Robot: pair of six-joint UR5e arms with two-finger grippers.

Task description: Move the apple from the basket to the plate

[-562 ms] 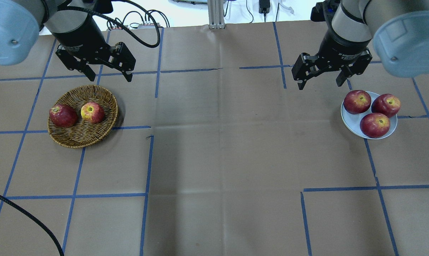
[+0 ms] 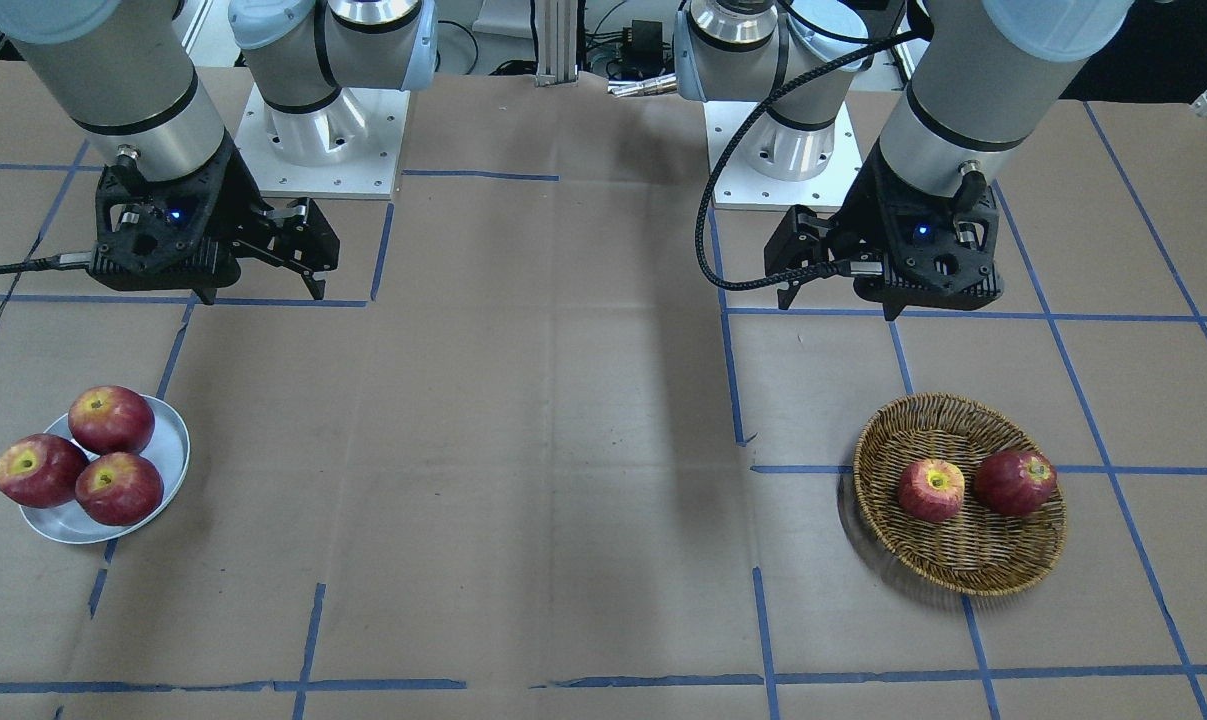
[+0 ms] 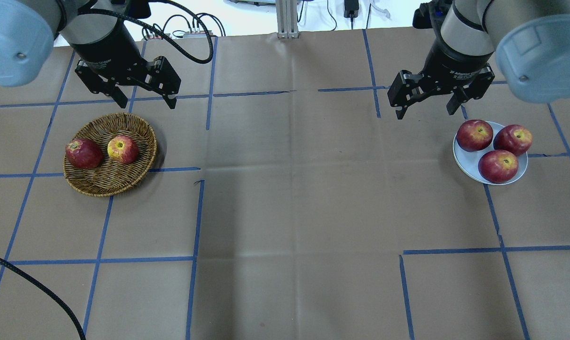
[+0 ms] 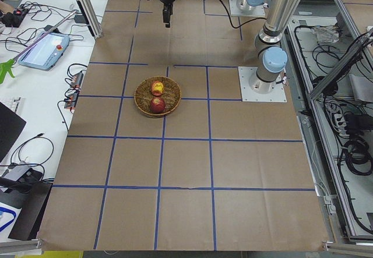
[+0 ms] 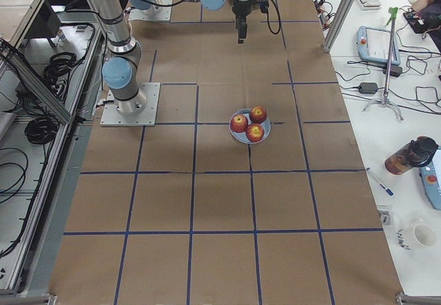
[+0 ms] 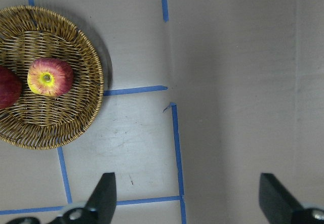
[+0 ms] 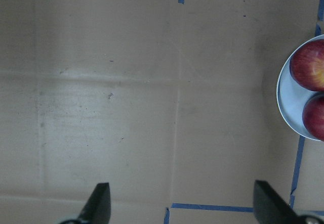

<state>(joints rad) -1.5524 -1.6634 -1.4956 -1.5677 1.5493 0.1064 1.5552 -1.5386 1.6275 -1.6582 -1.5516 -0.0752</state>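
The pale pinkish-red apple (image 3: 123, 148) with a yellow stem patch lies in the brown wicker basket (image 3: 100, 186), beside a darker red apple (image 3: 83, 153). It also shows in the left wrist view (image 6: 49, 77) and the front view (image 2: 931, 490). My left gripper (image 3: 148, 104) is open and empty, hovering just beyond the basket's far rim. The white-grey plate (image 3: 469, 163) on the right holds three dark red apples. My right gripper (image 3: 424, 113) is open and empty, above the table just left of the plate's far edge.
The table is covered in brown paper marked with blue tape lines (image 3: 195, 212). A black cable (image 3: 34, 283) crosses the near left corner. The robot bases (image 2: 323, 130) stand at the near edge.
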